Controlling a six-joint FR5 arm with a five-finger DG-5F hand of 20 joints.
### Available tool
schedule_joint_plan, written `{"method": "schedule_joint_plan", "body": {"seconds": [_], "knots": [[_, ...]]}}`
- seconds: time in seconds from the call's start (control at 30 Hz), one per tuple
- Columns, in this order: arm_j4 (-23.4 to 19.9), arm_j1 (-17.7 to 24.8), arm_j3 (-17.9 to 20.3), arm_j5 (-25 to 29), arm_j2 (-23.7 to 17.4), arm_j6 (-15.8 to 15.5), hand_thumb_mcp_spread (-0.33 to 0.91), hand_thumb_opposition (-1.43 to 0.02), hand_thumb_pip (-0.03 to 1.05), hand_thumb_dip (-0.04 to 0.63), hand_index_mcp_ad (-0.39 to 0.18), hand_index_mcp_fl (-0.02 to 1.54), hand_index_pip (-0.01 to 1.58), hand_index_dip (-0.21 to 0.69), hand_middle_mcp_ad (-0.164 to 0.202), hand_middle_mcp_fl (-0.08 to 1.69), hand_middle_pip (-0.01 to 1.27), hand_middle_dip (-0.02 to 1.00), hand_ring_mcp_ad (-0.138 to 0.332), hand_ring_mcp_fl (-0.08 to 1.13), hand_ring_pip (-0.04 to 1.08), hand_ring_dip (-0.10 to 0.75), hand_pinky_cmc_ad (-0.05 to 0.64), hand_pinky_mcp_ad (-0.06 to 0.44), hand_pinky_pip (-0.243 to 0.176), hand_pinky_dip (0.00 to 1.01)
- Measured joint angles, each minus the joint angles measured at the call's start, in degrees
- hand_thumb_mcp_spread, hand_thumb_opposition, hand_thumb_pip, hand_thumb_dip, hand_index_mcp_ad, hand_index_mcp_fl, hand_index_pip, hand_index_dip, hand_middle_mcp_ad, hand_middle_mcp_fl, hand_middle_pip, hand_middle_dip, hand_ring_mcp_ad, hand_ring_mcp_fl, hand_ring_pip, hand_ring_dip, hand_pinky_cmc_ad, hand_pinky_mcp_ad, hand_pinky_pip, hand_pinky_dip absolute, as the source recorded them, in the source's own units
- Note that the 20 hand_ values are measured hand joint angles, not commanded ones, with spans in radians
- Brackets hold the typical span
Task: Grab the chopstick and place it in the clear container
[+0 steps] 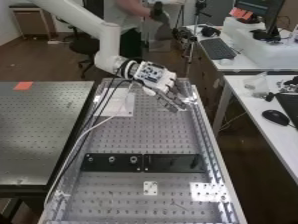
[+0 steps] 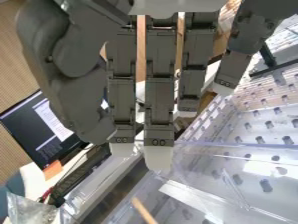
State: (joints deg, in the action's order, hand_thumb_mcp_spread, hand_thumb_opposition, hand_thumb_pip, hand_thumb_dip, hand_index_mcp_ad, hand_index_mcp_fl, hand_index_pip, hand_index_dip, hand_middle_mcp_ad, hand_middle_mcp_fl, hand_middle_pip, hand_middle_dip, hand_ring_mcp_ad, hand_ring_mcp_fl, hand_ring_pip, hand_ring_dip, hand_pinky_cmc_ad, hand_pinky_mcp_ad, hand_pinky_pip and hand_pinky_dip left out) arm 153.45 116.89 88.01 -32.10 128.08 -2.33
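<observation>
While we are watching from the bench's near end, we are finding the white arm (image 1: 110, 45) across the upper left of the high view, its hand (image 1: 151, 74) hanging over the far end of the perforated bench (image 1: 120, 190), right of upper centre.

Fingers (image 2: 159, 95): we are seeing them straight and lightly spread, slim gaps between them, the thumb (image 2: 76, 95) off to one side, nothing pinched. The chopstick (image 2: 142, 210), a thin wooden stick, is lying at a slant just beyond the fingertips in the wrist view, apart from them. The clear container (image 2: 206, 192) is sitting right beside it. Whether the stick is inside the wall or outside, we are not able to tell through the plastic.

We are judging this, tentatively, to be the approach before the grasp. For a good pick we are wanting the thumb on one side of the stick and the fingertips on the other, closing square across its length, gently, since a round, slim stick is likely to be rolling away from an uneven pinch. We are also minding the container: a low sideways sweep could be nudging its light walls. Going straight down, lifting above the rim, then lining the stick up with the opening before letting go is looking safest.
</observation>
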Motion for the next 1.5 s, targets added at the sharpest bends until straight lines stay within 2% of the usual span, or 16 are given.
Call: {"method": "schedule_joint_plan", "body": {"seconds": [0.3, 0.5, 0.63, 0.7, 0.8, 0.9, 0.93, 0.97, 1.07, 1.13, 1.2, 1.27, 1.33, 1.37, 1.4, 1.5], "knots": [[-6.8, -1.1, 4.1, -1.4, -6.7, -7.2, 0.37, -0.82, 0.65, 0.353, -0.133, 1.02, 0.27, 0.164, 0.04, 1.03, 0.57, 0.33, 0.089, 0.56, 0.08, 0.262, 0.367, 0.312, -0.075, 0.91], [-7.3, -3.3, 6.5, -6.7, -12.9, -11.5, 0.33, -0.82, 0.65, 0.349, -0.124, 0.95, 0.13, 0.169, 0.042, 0.94, 0.42, 0.33, 0.103, 0.49, 0.07, 0.262, 0.365, 0.316, -0.082, 0.92], [-6.6, -4.3, 7.3, -10.3, -15.2, -12.9, 0.3, -0.79, 0.6, 0.304, -0.126, 0.88, 0.09, 0.206, 0.04, 0.9, 0.28, 0.33, 0.12, 0.46, 0.06, 0.262, 0.367, 0.328, -0.093, 0.92], [-4.1, -5.1, 7.1, -13.1, -15.8, -12.4, 0.28, -0.77, 0.55, 0.29, -0.12, 0.83, 0.07, 0.239, 0.042, 0.8, 0.21, 0.35, 0.12, 0.43, 0.05, 0.262, 0.393, 0.346, -0.093, 0.92], [0.9, -6.2, 6.3, -18.9, -16.2, -11.9, 0.24, -0.74, 0.41, 0.239, -0.106, 0.62, 0.04, 0.286, 0.045, 0.59, 0.14, 0.38, 0.133, 0.32, 0.05, 0.262, 0.431, 0.379, -0.093, 0.91], [6.9, -7.1, 4.6, -25.3, -16.3, -12.2, 0.21, -0.71, 0.33, 0.133, -0.108, 0.36, 0.02, 0.346, 0.04, 0.35, 0.1, 0.38, 0.148, 0.19, 0.06, 0.227, 0.466, 0.391, -0.089, 0.85], [7.8, -7.2, 4.4, -25.9, -16.3, -12.3, 0.19, -0.7, 0.33, 0.119, -0.103, 0.21, 0.02, 0.347, 0.049, 0.18, 0.09, 0.38, 0.147, 0.11, 0.06, 0.218, 0.482, 0.393, -0.089, 0.83], [10.4, -7.7, 3.7, -27.7, -16.3, -13.0, 0.19, -0.68, 0.34, 0.103, -0.096, 0.14, 0.02, 0.342, 0.059, 0.09, 0.09, 0.36, 0.147, 0.06, 0.03, 0.202, 0.482, 0.394, -0.089, 0.81], [16.3, -9.2, 2.1, -33.0, -16.4, -15.7, 0.19, -0.67, 0.34, 0.059, -0.082, 0.1, 0.02, 0.339, 0.073, 0.02, 0.09, 0.32, 0.164, 0.03, 0.04, 0.166, 0.482, 0.391, -0.089, 0.74], [20.2, -10.4, 1.1, -36.3, -16.5, -18.8, 0.2, -0.66, 0.33, 0.037, -0.08, 0.06, 0.02, 0.321, 0.077, -0.01, 0.09, 0.28, 0.166, 0.02, 0.05, 0.141, 0.482, 0.393, -0.124, 0.62], [23.0, -11.3, 0.3, -38.8, -16.7, -21.1, 0.2, -0.66, 0.34, 0.021, -0.079, 0.02, 0.01, 0.298, 0.08, -0.06, 0.09, 0.25, 0.164, 0.02, 0.05, 0.126, 0.482, 0.396, -0.138, 0.56], [25.9, -12.0, -0.4, -40.8, -16.9, -23.4, 0.2, -0.66, 0.34, 0.024, -0.073, 0.02, 0.01, 0.281, 0.089, -0.07, 0.09, 0.23, 0.157, 0.02, 0.02, 0.105, 0.48, 0.344, -0.14, 0.49], [28.7, -12.6, -1.2, -42.0, -17.3, -25.9, 0.2, -0.66, 0.35, 0.005, -0.063, 0.02, 0.01, 0.25, 0.091, -0.06, 0.09, 0.19, 0.19, 0.02, 0.02, 0.063, 0.463, 0.3, -0.188, 0.4], [29.3, -12.7, -1.4, -42.2, -17.4, -26.7, 0.2, -0.66, 0.35, 0.005, -0.063, 0.02, 0.02, 0.243, 0.091, -0.06, 0.09, 0.17, 0.183, 0.02, 0.03, 0.056, 0.456, 0.281, -0.192, 0.38], [30.0, -12.8, -1.5, -42.3, -17.7, -28.0, 0.2, -0.66, 0.37, 0.007, -0.063, 0.02, 0.02, 0.239, 0.094, -0.06, 0.09, 0.17, 0.202, 0.01, 0.03, 0.051, 0.431, 0.248, -0.194, 0.36], [31.3, -13.0, -1.8, -41.8, -18.5, -31.3, 0.2, -0.68, 0.39, 0.007, -0.063, 0.02, 0.02, 0.202, 0.094, -0.06, 0.09, 0.14, 0.215, 0.02, 0.01, 0.012, 0.384, 0.211, -0.239, 0.25]]}}
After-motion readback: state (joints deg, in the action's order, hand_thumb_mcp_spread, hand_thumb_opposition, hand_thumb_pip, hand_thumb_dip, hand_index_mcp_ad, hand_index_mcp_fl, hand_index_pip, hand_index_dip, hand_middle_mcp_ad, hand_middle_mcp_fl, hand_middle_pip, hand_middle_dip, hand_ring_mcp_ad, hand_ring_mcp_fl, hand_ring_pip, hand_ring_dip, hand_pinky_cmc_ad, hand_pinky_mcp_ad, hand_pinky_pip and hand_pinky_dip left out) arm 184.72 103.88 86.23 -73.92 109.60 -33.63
